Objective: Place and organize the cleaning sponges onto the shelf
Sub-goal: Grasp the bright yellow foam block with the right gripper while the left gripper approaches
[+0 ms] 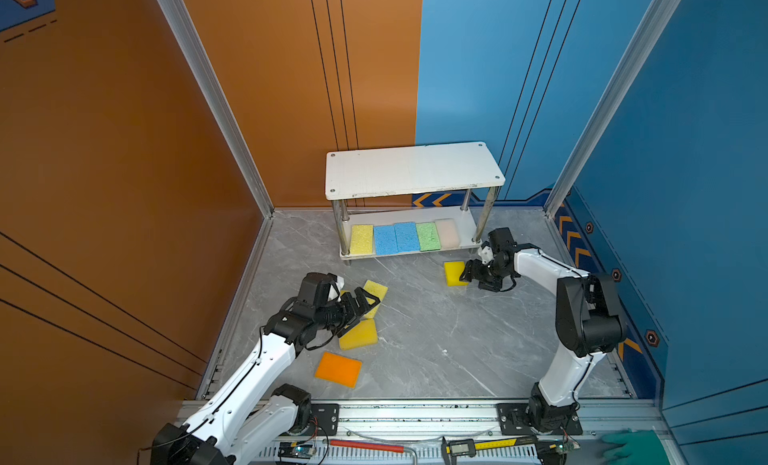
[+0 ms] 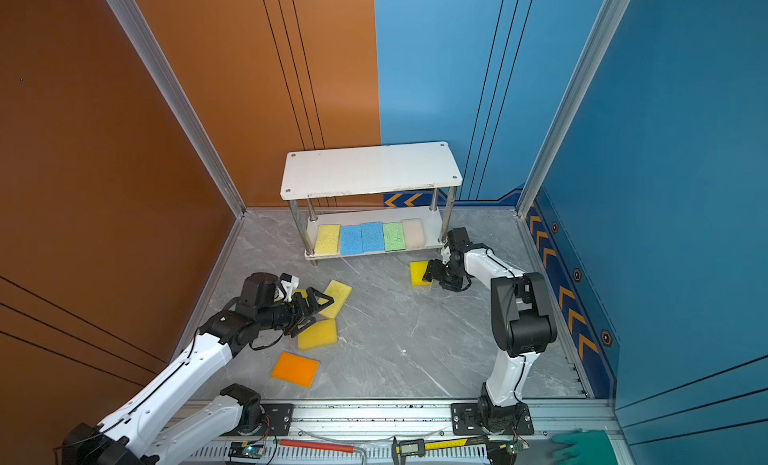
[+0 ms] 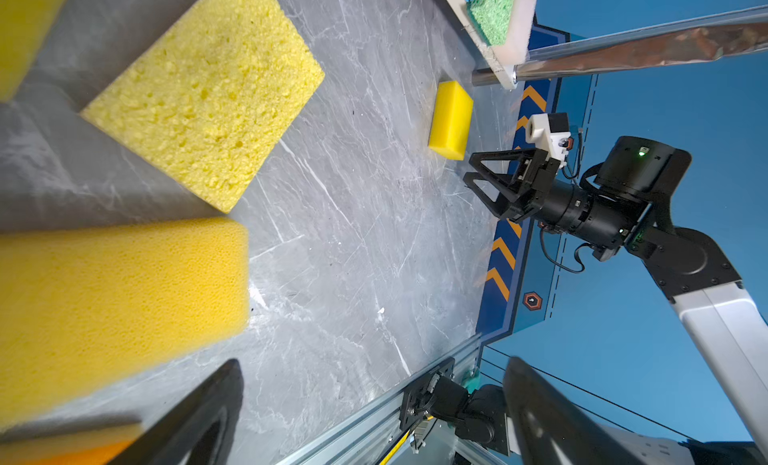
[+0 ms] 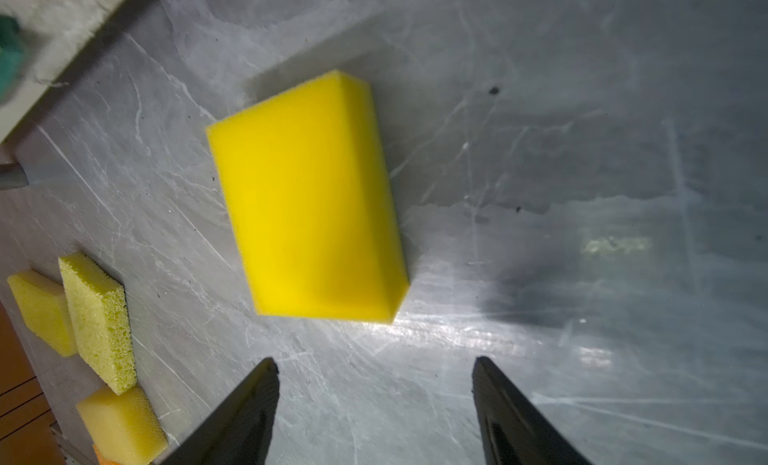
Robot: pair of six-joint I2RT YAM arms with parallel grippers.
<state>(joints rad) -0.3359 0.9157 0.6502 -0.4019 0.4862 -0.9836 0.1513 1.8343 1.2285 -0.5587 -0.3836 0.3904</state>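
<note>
The shelf [image 1: 415, 167] stands at the back. Its lower board carries a row of sponges: yellow [image 1: 361, 239], two blue [image 1: 395, 237], green [image 1: 428, 236] and beige [image 1: 446, 232]. My right gripper [image 1: 464, 272] [image 4: 374, 363] is open and low over the floor. A smooth yellow sponge [image 1: 452, 271] [image 4: 307, 201] lies just ahead of its fingertips, not between them. My left gripper [image 1: 363, 313] [image 3: 374, 361] is wide open and empty above a porous yellow sponge [image 1: 377, 293] [image 3: 208, 93] and a yellow foam sponge [image 1: 358, 335] [image 3: 116, 305]. An orange sponge [image 1: 338, 369] lies nearer the front.
Another yellow sponge [image 4: 41, 309] is partly hidden under the left gripper. The shelf's metal post [image 1: 484, 221] stands close behind the right wrist. On the front rail lie a red-handled tool [image 1: 365, 446] and a caliper [image 1: 461, 447]. A green-gloved hand [image 1: 627, 446] rests at the front right.
</note>
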